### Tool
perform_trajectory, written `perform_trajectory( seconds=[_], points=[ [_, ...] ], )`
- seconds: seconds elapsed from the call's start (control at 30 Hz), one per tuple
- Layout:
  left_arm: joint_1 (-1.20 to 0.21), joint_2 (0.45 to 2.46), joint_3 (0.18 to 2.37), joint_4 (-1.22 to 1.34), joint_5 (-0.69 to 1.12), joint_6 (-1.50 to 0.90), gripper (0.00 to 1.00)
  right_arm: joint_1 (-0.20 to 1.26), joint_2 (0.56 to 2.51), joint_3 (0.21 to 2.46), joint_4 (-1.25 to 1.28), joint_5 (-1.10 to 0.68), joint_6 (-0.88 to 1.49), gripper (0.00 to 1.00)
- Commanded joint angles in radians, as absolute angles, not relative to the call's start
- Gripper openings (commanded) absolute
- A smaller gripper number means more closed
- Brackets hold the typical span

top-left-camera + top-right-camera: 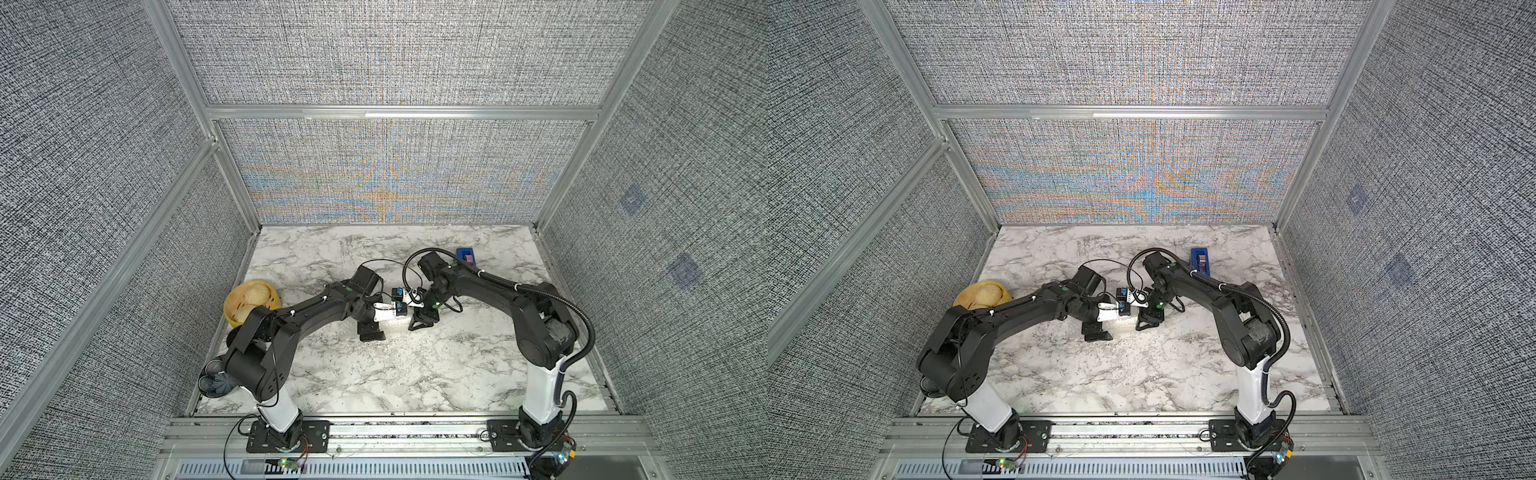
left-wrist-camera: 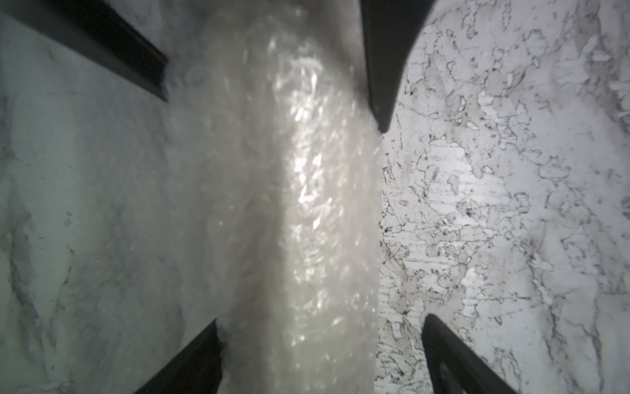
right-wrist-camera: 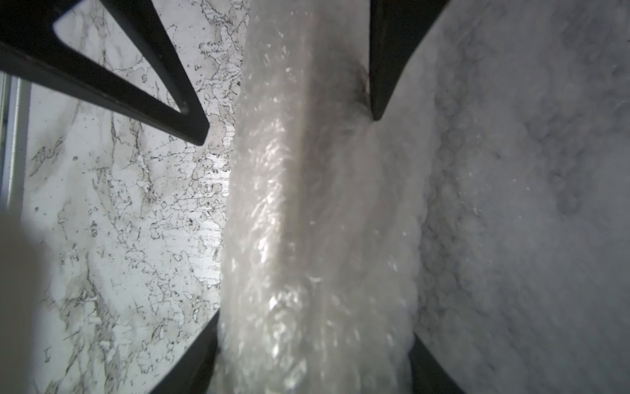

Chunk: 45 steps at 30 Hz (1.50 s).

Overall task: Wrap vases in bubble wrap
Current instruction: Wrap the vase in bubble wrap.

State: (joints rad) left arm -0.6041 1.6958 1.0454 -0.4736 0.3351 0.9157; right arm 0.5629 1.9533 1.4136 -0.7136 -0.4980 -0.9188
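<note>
A whitish roll of bubble wrap [image 2: 306, 204] lies on the marble table between my two grippers, which face each other mid-table. The left gripper [image 2: 322, 320] is open and straddles the roll: one finger [image 2: 201, 358] is at each side of it. The right gripper [image 3: 315, 324] is partly open, one finger at the roll [image 3: 306, 204], the other apart over bare marble. Flat bubble wrap [image 3: 528, 204] spreads beside it. In both top views the left gripper [image 1: 371, 330] [image 1: 1096, 330] and the right gripper [image 1: 424, 320] [image 1: 1148, 318] hang close together. The vase is hidden.
A yellow bowl [image 1: 249, 305] with pale round pieces sits at the table's left edge. A dark blue pleated piece [image 1: 214, 380] lies at the front left under the left arm. A blue dispenser [image 1: 465, 255] stands at the back right. Grey walls enclose the table [image 1: 332, 257].
</note>
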Motion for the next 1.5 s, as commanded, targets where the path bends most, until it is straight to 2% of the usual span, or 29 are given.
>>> perform_trajectory(
  seconds=[0.0,0.27,0.53,0.67,0.73,0.9,1.0,1.2,1.47],
  points=[
    [-0.606,1.707,1.052,-0.491,0.324,0.907,0.85,0.558,1.954,1.418,-0.703,-0.5,-0.901,0.49],
    [-0.611,1.735,1.061,-0.493,0.305,0.909,0.75,0.548,1.947,1.416,-0.69,-0.508,-0.889,0.55],
    [-0.612,1.753,1.084,-0.525,0.29,0.902,0.65,0.524,1.908,1.371,-0.62,-0.524,-0.863,0.66],
    [-0.612,1.75,1.094,-0.529,0.284,0.899,0.62,0.499,1.866,1.325,-0.551,-0.546,-0.846,0.72],
    [-0.611,1.749,1.094,-0.529,0.288,0.897,0.62,0.484,1.85,1.308,-0.531,-0.564,-0.841,0.79],
    [-0.612,1.754,1.099,-0.531,0.293,0.892,0.62,0.454,1.784,1.22,-0.448,-0.573,-0.862,0.81],
    [-0.611,1.754,1.105,-0.531,0.3,0.886,0.62,0.432,1.718,1.111,-0.317,-0.552,-0.888,0.81],
    [-0.603,1.808,1.176,-0.619,0.317,0.883,0.62,0.455,1.569,0.808,0.126,-0.573,-0.89,0.81],
    [-0.589,1.862,1.238,-0.699,0.352,0.881,0.62,0.592,1.502,0.64,0.396,-0.374,-0.976,0.82]
  ],
)
